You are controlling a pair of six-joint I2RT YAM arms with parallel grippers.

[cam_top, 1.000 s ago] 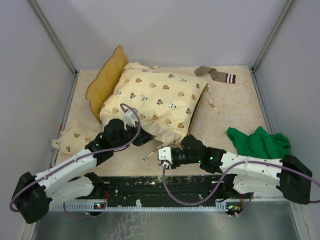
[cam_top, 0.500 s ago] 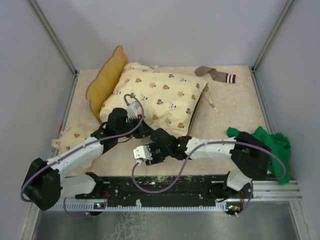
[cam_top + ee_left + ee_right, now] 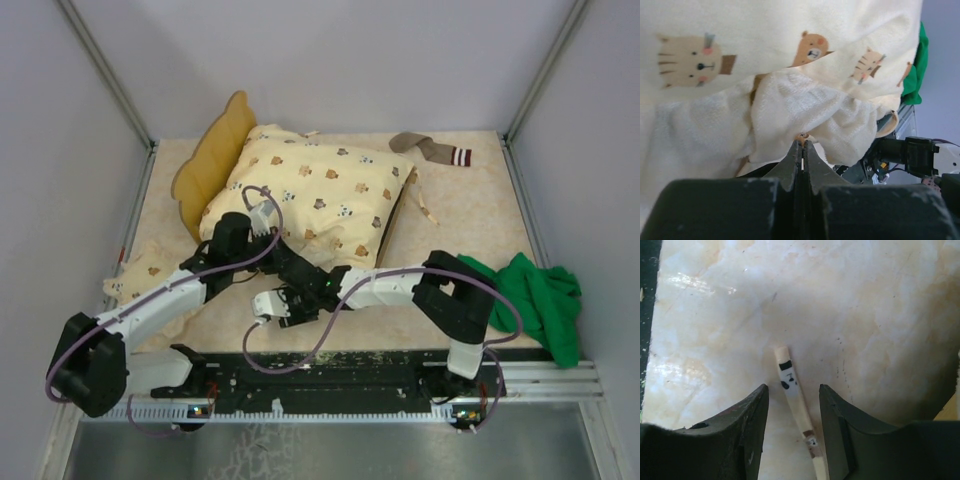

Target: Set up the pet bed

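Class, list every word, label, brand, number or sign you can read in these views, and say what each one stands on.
No text can be read in any view.
Quilt: printed animal faces only, no letters.
Fabric tie in the right wrist view: a few dark marks, too blurred to read as letters or numbers.

You have the quilt (image 3: 320,195) lying on the pet bed (image 3: 212,160), which shows only along the quilt's left side. The pillow (image 3: 140,275) lies at the left edge of the table (image 3: 470,215), the sock (image 3: 432,150) at the rear, the cloth (image 3: 535,295) at the near right. In front of the quilt, your right gripper (image 3: 792,390) straddles a tie strap (image 3: 785,367) lying on the table.
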